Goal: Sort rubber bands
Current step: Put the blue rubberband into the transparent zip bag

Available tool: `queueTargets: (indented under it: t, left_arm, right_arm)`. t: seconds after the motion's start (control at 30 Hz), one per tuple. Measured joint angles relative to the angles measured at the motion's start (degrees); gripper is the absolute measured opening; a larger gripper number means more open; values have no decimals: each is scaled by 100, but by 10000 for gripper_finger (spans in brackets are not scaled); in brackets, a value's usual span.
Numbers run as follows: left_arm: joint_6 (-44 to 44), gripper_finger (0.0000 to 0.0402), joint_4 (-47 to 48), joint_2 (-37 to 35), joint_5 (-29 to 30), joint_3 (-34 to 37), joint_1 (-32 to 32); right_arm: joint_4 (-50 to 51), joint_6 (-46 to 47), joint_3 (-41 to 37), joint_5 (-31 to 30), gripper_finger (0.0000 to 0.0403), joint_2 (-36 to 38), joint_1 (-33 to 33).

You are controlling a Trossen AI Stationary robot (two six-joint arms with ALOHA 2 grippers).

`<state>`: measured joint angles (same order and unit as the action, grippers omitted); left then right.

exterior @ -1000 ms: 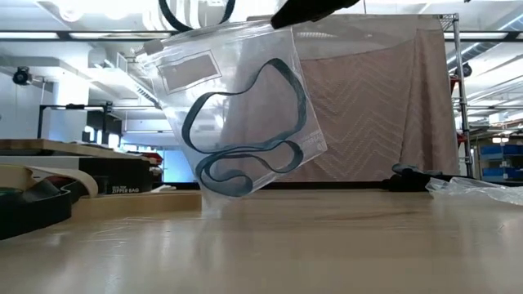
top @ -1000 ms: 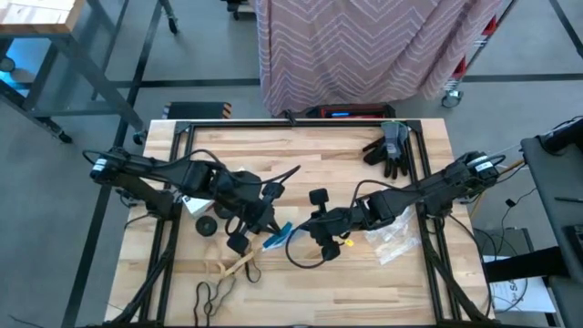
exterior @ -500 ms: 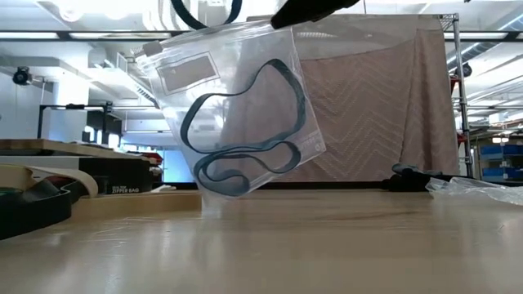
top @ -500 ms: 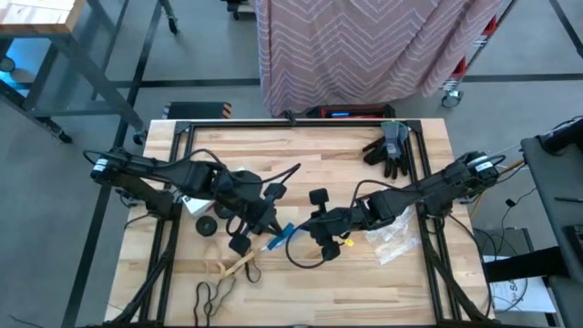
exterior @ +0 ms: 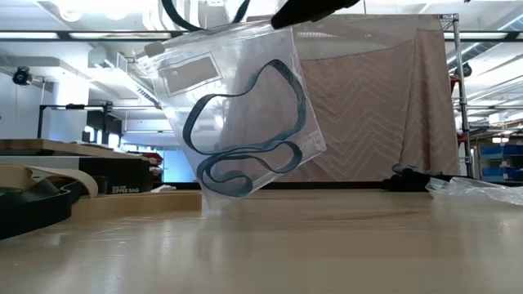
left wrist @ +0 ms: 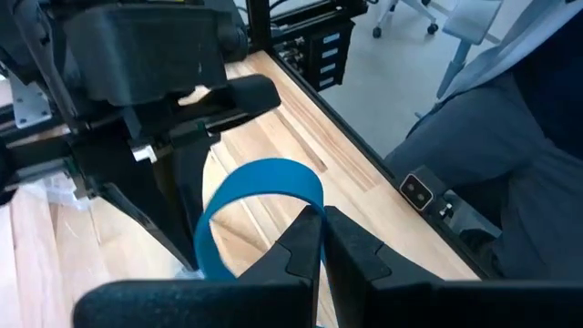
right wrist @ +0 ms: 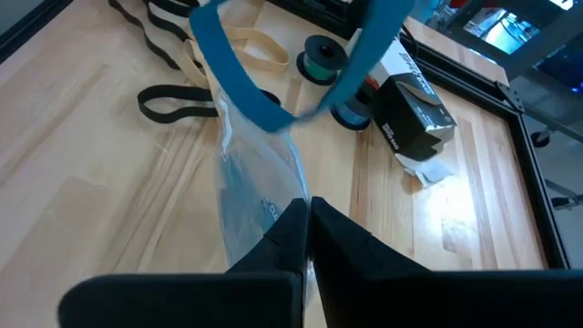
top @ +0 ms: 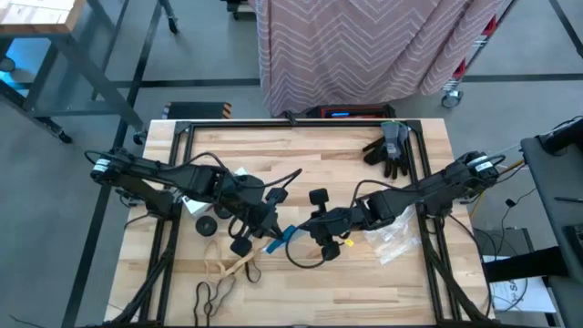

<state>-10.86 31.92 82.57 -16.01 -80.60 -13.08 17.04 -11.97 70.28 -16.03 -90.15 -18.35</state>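
A clear bag [exterior: 237, 114] is gripped mid-desk [top: 364, 282] by the right gripper's [top: 310, 233] fingers; a blue band [top: 278, 235] is pinched by the left gripper [top: 264, 239].

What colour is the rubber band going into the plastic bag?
Blue rubber band, clearest in the left wrist view.

Two claws [top: 273, 239] [top: 314, 234], one clear bag [exterior: 237, 114], two blue rubber bands [right wrist: 273, 73] [exterior: 245, 131] visible.

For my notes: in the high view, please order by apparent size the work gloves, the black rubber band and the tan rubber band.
1. work gloves
2. black rubber band and tan rubber band: they look about equal, so I do not rank them.
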Motion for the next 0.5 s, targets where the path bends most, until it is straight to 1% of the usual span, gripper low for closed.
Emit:
queueTargets:
  t: [0.33, 0.5]
  left_arm:
    - [277, 0, 76, -1, 39, 369, 2]
    - [514, 0, -152, -3, 63, 611, 8]
  right_arm:
    - [4, -2, 0, 0, 0, 0, 0]
    - [4, -3, 0, 0, 0, 0, 0]
